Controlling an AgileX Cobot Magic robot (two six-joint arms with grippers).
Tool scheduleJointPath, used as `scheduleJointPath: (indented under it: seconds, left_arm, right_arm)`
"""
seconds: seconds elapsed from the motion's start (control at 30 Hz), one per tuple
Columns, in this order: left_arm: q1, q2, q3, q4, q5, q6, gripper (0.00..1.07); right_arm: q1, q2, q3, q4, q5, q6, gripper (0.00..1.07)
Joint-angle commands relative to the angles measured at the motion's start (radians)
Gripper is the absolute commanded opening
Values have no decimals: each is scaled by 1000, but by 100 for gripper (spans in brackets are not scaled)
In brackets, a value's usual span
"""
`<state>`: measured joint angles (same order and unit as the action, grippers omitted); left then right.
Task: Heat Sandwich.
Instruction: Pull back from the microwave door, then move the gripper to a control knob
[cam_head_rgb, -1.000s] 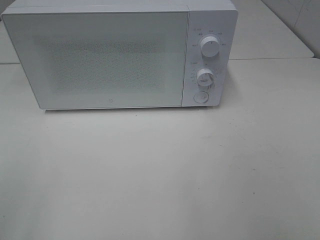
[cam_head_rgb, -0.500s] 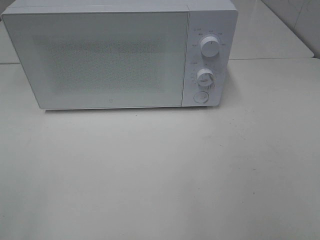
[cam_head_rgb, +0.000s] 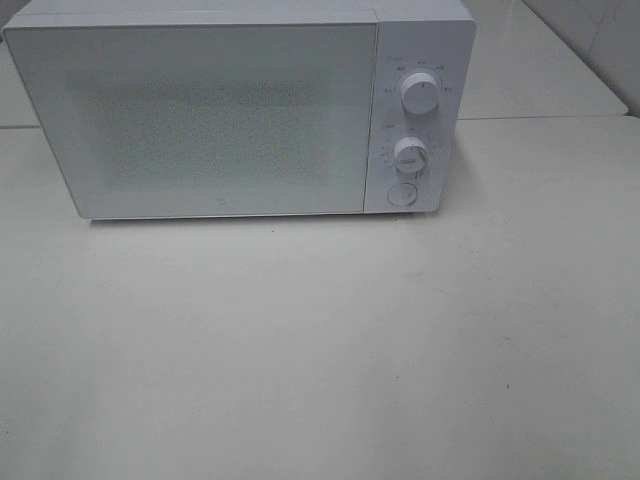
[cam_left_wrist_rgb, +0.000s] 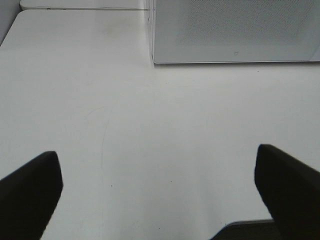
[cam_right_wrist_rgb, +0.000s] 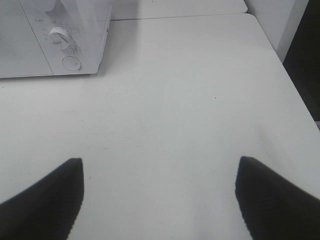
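Note:
The sandwich is out of view in every frame. A white microwave stands at the back of the white table with its door shut. Neither arm shows in the exterior high view. In the left wrist view my left gripper hangs open over bare table, its dark fingers wide apart, and the microwave lies ahead. In the right wrist view my right gripper is open above bare table too, nothing between its fingers, with the microwave's control panel ahead.
On the microwave's right side sit two white knobs, the upper knob and the lower knob, with a round button beneath. A second table adjoins behind. The table's right edge drops to dark floor.

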<state>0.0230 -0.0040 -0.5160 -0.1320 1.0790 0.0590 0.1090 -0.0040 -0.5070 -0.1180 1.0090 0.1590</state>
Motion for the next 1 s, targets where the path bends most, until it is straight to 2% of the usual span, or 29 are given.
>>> scheduleJointPath:
  seconds: [0.03,1.0]
  left_arm:
    - [3,-24,0,-9,-5,-6,98]
    - [3,-24,0,-9,-5,-6,98]
  right_arm:
    - [-6,-27,4,-3,-12,-9,76]
    - [-6,-27,4,-3,-12,-9,76]
